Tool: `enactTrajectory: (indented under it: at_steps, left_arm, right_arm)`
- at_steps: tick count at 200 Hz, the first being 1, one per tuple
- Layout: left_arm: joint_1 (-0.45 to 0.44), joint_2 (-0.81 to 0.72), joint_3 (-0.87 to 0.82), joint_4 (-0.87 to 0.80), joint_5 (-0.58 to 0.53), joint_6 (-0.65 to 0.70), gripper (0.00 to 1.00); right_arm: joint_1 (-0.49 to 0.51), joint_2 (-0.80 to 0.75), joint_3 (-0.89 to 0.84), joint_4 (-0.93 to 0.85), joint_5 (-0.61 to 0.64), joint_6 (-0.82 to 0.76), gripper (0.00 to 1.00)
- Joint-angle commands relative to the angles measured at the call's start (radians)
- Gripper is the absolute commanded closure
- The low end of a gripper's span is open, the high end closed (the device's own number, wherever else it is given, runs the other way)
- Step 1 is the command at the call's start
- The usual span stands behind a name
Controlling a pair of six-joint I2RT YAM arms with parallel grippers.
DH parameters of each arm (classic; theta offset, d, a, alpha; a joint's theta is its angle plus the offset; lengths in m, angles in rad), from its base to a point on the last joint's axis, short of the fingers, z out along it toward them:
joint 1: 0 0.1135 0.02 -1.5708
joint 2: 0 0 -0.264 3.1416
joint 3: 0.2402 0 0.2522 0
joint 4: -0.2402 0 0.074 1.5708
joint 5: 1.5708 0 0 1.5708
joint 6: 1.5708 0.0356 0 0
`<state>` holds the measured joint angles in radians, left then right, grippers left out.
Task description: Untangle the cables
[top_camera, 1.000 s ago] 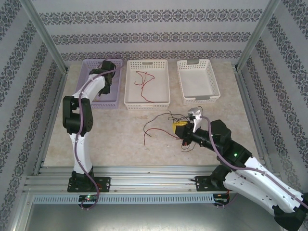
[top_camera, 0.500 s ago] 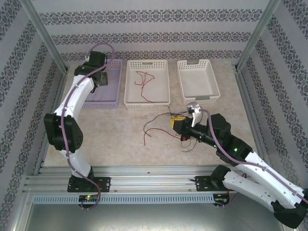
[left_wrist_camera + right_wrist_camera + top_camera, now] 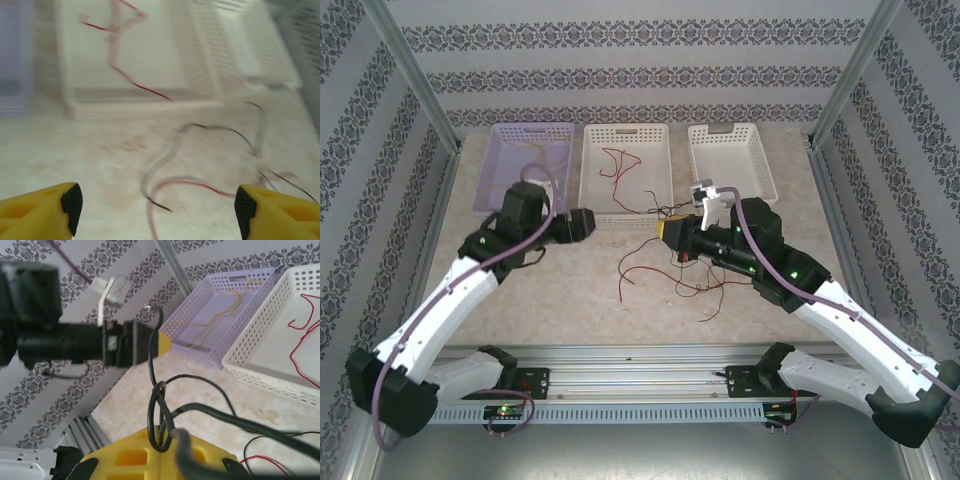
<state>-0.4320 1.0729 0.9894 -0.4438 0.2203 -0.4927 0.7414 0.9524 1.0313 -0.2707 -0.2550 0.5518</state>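
1. Left hand released, fingers spread wide, high over the surface before the white basket.
2. Right hand clenched on black cables.
3. Black-and-red tangle lies on the surface between both hands.
4. Red cable in the white basket; tan cable in the purple basket.

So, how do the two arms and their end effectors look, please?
The left arm and right arm have white links, black joints and a purple cable along each. The left end effector and right end effector have yellow fingers with black pads.
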Motion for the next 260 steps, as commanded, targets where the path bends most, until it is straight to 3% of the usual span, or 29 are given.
enactTrajectory:
  at_steps: [1,79,170,222,260]
  left_arm:
    - [-0.097,-0.074,-0.101,0.3,0.158,-0.049,0.19]
    - [-0.383,-0.003,-0.242,0.605,0.199,0.041,0.2]
    - [-0.493,0.104,-0.281,0.791,0.219,0.033,0.21]
    - [-0.499,0.134,-0.268,0.794,0.181,0.048,0.31]
    - [-0.499,0.133,-0.263,0.803,0.171,0.051,0.52]
  right_arm:
    - [-0.006,0.008,0.037,0.011,-0.066,0.059,1.0]
    - [-0.008,0.021,0.03,0.02,-0.135,0.118,1.0]
    - [-0.009,0.025,0.0,0.051,-0.171,0.159,1.0]
    - [-0.01,0.025,-0.028,0.1,-0.198,0.196,1.0]
    - [-0.01,0.022,-0.041,0.112,-0.2,0.207,1.0]
